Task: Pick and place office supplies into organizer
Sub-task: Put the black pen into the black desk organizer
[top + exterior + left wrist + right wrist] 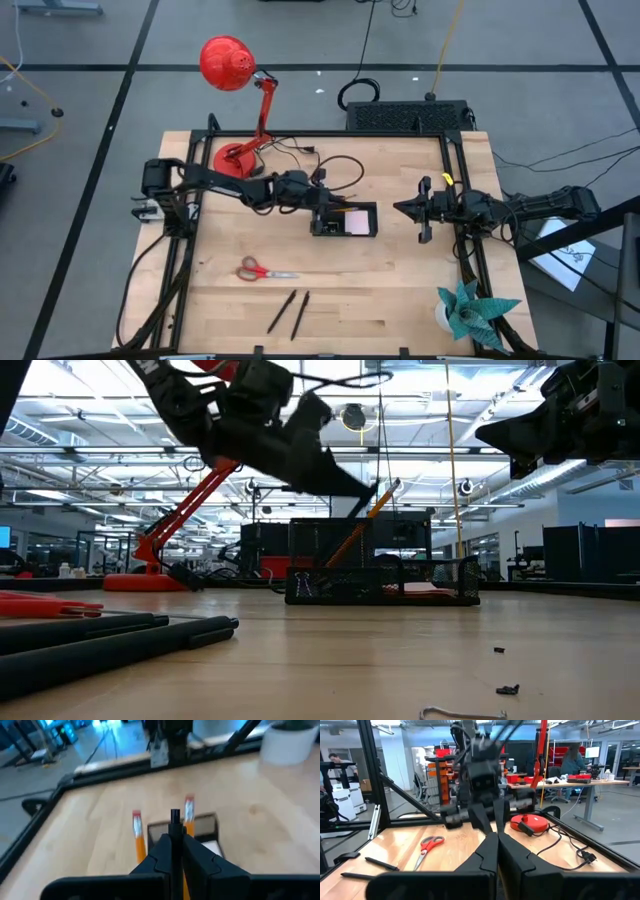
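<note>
— Looking for the left gripper (322, 203): where?

— Hanging right over the near end of the organizer (345, 220), above the middle of the table (400, 290). Fingers pressed together on a black pen (174, 820), tip poking out beyond them.

— And under that gripper?

— Two orange pencils (138, 837) standing tilted in the tray, erasers up, one on each side of the pinched pen. Pale pink pad (425, 589) lying flat in the tray's other end.

— Anything loose nearby?

— Red-handled scissors (263, 269) flat on the wood, toward the front edge from the left gripper and a bit to its own side. Two more black pens (290, 311) farther toward the front, side by side, slanted. Tiny black clips (508, 688) scattered on the bare wood, well apart from the tray.

— Right gripper (412, 208)?

— Held up off the table, beyond the tray's far end, pointing at it. Fingers closed on each other, nothing between them.

— Other things?

— Red lamp (232, 70) behind the left arm, base on the table's back corner. Teal paper plant (470, 308) at the front corner, on the right arm's side.
</note>
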`<state>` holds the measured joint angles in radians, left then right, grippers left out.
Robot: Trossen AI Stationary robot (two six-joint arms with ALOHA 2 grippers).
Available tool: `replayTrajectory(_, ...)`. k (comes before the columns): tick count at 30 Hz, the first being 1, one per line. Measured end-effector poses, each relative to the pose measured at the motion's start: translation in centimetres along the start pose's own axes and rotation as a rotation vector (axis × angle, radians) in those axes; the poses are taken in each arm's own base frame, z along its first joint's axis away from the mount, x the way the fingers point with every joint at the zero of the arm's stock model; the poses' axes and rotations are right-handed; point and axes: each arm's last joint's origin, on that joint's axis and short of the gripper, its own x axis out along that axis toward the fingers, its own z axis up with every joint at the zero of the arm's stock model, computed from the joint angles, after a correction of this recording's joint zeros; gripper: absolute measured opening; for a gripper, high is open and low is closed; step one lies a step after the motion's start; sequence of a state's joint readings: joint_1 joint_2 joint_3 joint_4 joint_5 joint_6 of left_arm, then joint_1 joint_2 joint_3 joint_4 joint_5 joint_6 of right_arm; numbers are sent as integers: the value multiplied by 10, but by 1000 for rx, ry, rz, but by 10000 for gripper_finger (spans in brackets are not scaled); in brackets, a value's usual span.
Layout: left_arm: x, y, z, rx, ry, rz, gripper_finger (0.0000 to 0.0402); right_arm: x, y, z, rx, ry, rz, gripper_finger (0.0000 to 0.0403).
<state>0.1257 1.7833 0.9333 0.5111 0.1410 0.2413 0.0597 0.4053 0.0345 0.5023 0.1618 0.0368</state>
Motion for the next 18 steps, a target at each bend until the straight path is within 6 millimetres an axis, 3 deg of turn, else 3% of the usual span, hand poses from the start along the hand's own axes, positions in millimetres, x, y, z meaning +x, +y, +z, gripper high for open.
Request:
replayTrajectory(11,8,4,-17,-43,59,14,33,0,0,0,0,-2,-1,4)
replayTrajectory(18,8,6,-16,-61,46,21,87,0,0,0,1,-2,-1,4)
